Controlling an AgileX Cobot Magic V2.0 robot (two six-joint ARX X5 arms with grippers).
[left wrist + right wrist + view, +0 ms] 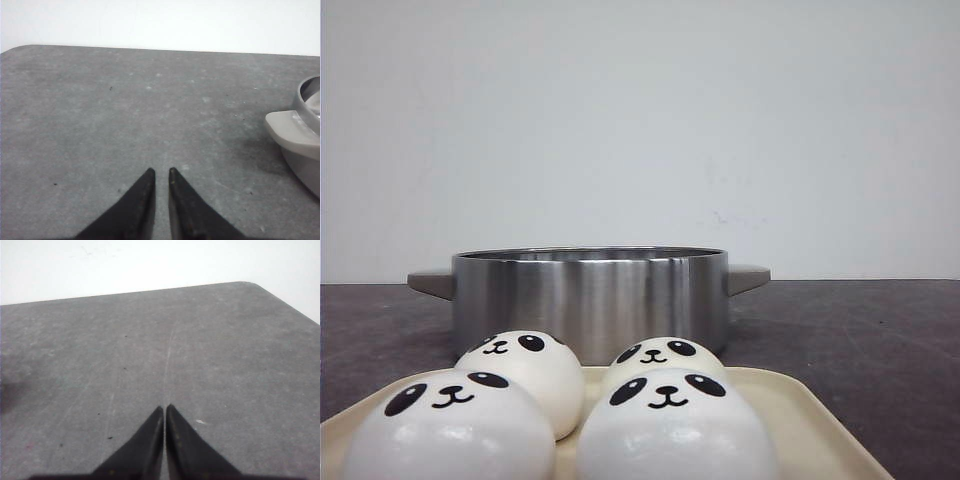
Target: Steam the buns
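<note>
Nothing has yet been lifted: four smooth white dome-shaped buns with black panda faces sit together on a pale cream, rounded-corner tray [800, 400], directly in front of a brushed stainless-steel pot with grey side handles [590, 300] on the dark grey speckled counter [880, 340]. Two buns, one at near left [445, 430] and one at near right [670, 430], crowd the front of the tray; the far left bun [525, 365] and far right bun [660, 358] sit just behind them, closest to the pot wall. The pot stands open, with no lid in sight.

Neither arm shows in the front view. The left hand [161, 172] hangs over bare counter beside the pot's left handle, its black fingers drawn narrow with only a slit between the tips. The right hand [164, 407] hangs over bare counter too, fingertips pressed together, gripping nothing.

Risk lies in the tight packing. The buns look soft and touch or nearly touch one another, so a hand reaching for one could nudge its neighbour off the tray, and too firm a squeeze could dent the dome. The pot's rim stands higher than the buns, so a low carry could clip it and drop the bun short.
</note>
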